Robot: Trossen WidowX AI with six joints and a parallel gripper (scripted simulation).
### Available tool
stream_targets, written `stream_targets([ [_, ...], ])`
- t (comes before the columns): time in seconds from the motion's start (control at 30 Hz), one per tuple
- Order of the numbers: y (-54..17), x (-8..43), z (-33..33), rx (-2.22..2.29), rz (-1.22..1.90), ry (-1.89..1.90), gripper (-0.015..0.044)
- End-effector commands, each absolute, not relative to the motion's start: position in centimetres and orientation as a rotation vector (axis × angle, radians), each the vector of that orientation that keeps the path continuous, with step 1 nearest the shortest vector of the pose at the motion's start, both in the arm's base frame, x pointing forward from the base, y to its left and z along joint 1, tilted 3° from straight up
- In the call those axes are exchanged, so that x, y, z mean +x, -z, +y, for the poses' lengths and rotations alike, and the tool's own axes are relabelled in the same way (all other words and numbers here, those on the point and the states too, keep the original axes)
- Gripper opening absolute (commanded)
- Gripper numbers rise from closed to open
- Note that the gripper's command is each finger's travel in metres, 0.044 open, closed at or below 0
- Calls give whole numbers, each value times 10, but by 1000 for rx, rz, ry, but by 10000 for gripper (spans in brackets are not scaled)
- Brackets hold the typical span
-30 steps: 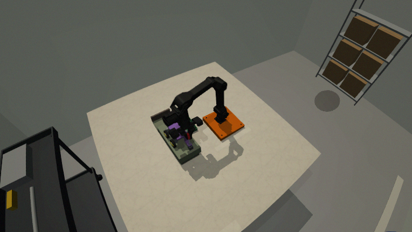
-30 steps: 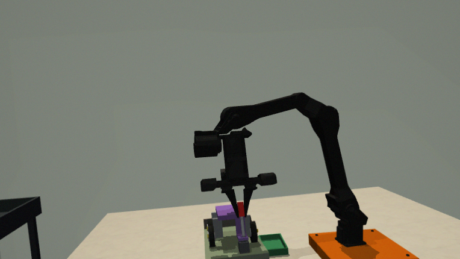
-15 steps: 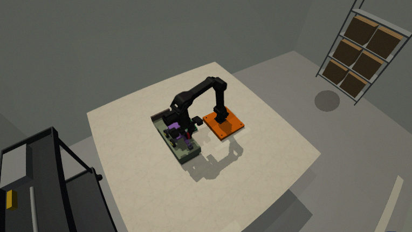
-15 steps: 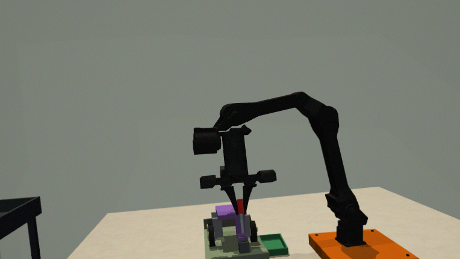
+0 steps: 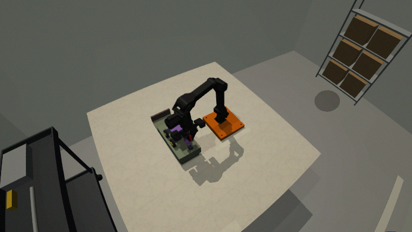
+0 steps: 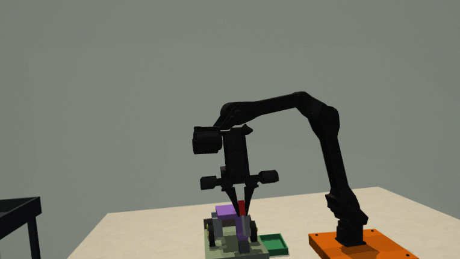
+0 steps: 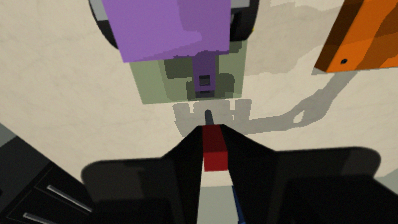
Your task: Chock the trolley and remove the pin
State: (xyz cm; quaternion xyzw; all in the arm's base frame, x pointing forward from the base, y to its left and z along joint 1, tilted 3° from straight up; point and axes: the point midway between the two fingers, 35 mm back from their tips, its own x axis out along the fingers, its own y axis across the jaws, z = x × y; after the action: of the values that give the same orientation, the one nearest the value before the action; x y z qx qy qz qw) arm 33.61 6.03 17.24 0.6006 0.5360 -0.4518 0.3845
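My gripper is shut on the red head of the stop pin. The pin's grey shaft points down. In the wrist view the shaft's end is clear of the dark square hole in the trolley's purple tongue, so the pin is out and held above it. The purple trolley stands on the grey-green ramp. The green tray lies beside the ramp, mostly hidden in the top view. The chock cannot be made out.
The orange base plate of the arm stands beyond the tray. A brown end board rises at the ramp's far end. A dark cart stands off the table's left side.
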Motion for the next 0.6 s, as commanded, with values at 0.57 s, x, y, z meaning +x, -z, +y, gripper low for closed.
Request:
stream_targets([
  [0.57,-175,294,74,1541,1368,1147,0],
])
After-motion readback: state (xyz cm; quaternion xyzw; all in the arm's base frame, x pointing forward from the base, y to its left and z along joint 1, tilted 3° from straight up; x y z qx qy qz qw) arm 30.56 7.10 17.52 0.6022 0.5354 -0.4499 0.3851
